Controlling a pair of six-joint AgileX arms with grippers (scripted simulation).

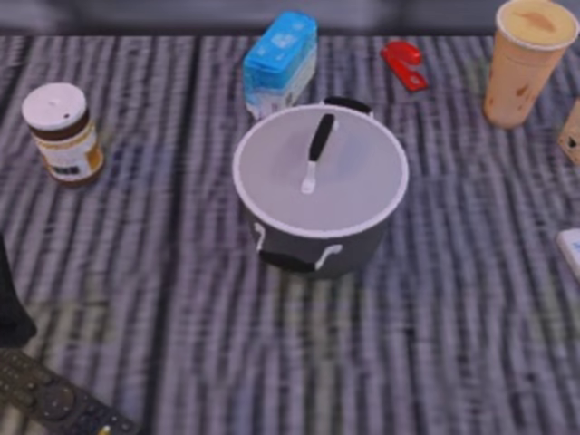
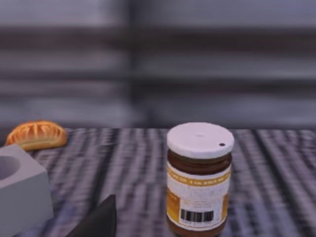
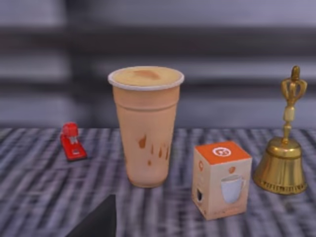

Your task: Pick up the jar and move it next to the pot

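The jar [image 1: 62,133], with its white lid, dark brown contents and white-and-yellow label, stands upright at the table's left side. It is well apart from the dark grey pot [image 1: 319,186], which sits lidded in the middle. My left gripper [image 2: 148,231] is open still well away from the jar [image 2: 199,178] without touching it; only one dark finger [image 2: 98,222] shows. A part of my left arm [image 1: 11,308] shows at the left edge. My right gripper [image 3: 148,231] is open and holds nothing, facing the tan cup [image 3: 146,126].
Behind the pot lie a blue-and-white box [image 1: 281,62] and a red stapler [image 1: 404,65]. The tan cup [image 1: 527,59], an orange-topped box [image 3: 222,180] and a gold bell [image 3: 284,148] stand at the right. A remote [image 1: 54,399] lies front left, a bread loaf [image 2: 35,135] beyond.
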